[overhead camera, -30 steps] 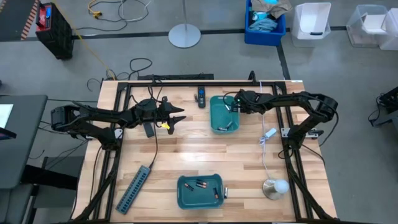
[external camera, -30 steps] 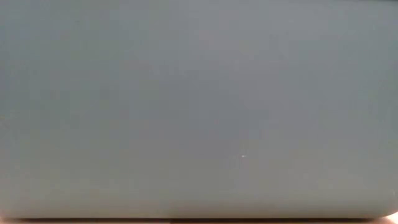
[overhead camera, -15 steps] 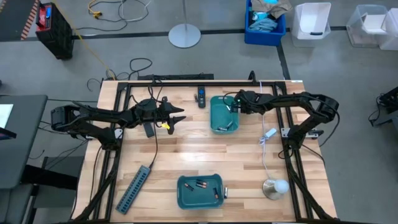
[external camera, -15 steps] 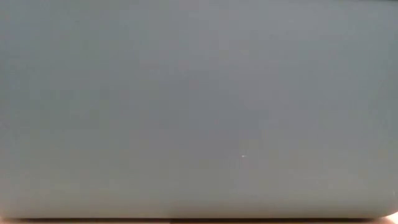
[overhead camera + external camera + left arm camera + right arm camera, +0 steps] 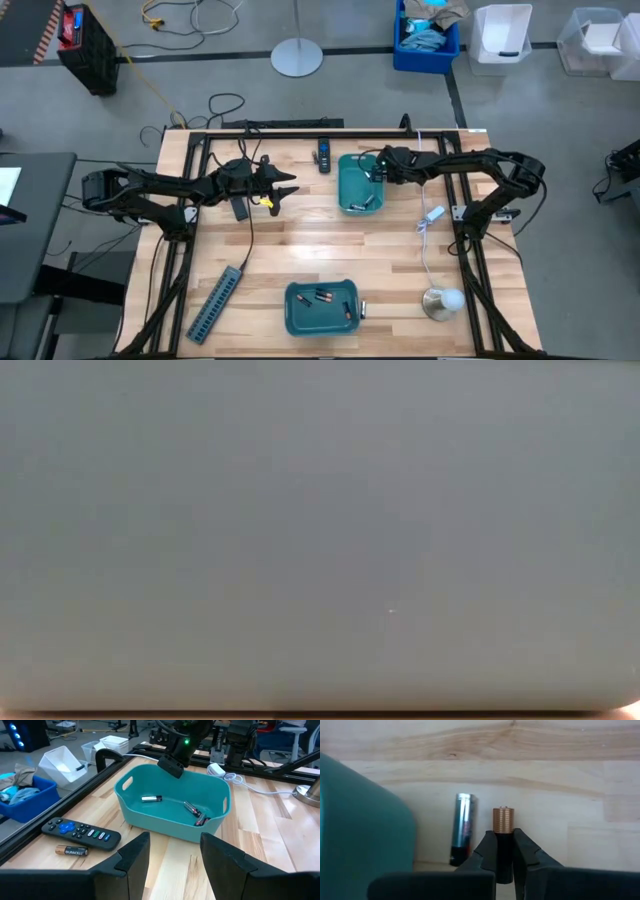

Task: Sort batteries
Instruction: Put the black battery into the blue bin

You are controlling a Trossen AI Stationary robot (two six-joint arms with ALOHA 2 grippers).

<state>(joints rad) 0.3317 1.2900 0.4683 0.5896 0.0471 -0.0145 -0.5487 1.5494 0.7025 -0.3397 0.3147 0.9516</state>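
- One copper-topped battery [image 5: 503, 827] is pinched between the right gripper's [image 5: 503, 851] fingers, narrowed around it over the last second, beside the teal bin [image 5: 357, 183].
- A silvery battery [image 5: 462, 827] lies alongside.
- Lifting seems possible next.
- The left gripper [image 5: 171, 857] waits, half-open.

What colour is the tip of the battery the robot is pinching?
Copper-coloured, on the battery in the right tool; the right wrist view shows it best.
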